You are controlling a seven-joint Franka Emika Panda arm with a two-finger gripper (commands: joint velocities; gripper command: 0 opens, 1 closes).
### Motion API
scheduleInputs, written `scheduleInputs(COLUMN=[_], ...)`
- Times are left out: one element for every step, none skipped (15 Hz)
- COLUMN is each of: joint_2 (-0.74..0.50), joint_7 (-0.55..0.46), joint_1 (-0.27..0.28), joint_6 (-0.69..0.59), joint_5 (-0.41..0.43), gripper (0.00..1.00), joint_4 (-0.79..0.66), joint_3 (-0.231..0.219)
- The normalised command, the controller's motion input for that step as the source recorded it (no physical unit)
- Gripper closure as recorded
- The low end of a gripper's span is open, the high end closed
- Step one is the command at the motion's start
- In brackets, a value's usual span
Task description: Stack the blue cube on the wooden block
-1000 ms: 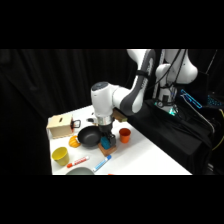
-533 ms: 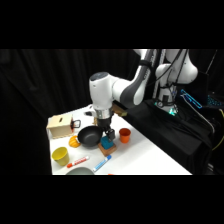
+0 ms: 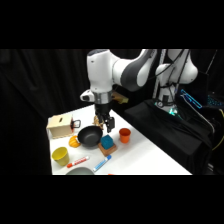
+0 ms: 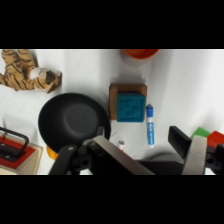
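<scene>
The blue cube (image 4: 131, 107) sits on top of the wooden block (image 4: 128, 89), whose orange-brown edge shows around it. In the side view the blue cube (image 3: 107, 141) and wooden block (image 3: 110, 148) stand just right of the black pan. My gripper (image 3: 105, 123) hangs above the stack, clear of it. In the wrist view the gripper (image 4: 142, 145) is open, its two fingers (image 4: 192, 150) wide apart with nothing between them.
A black pan (image 3: 90, 136) lies beside the stack, an orange cup (image 3: 124, 134) to its right. A pale wooden box (image 3: 60, 125), yellow cup (image 3: 61, 156), red marker (image 3: 77, 161) and blue-and-white marker (image 4: 150, 125) lie around. A tiger toy (image 4: 27, 75) is beyond the pan.
The gripper has risen from down at the cube to above the stack. The blue cube stays on the wooden block.
</scene>
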Motion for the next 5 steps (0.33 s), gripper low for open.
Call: scheduleInputs(joint_2=[-0.24, -0.20, -0.15, -0.12, -0.10], joint_7=[-0.22, -0.23, -0.13, -0.10, -0.10], joint_1=[-0.064, -0.068, -0.056, -0.051, -0.050], joint_6=[-0.33, -0.34, -0.43, -0.43, -0.36], joint_5=[0.174, 0.184, 0.142, 0.139, 0.143], gripper=[0.00, 0.00, 0.00, 0.00, 0.00], joint_4=[0.08, 0.11, 0.18, 0.20, 0.19], joint_3=[0.038, 0.035, 0.019, 0.016, 0.016])
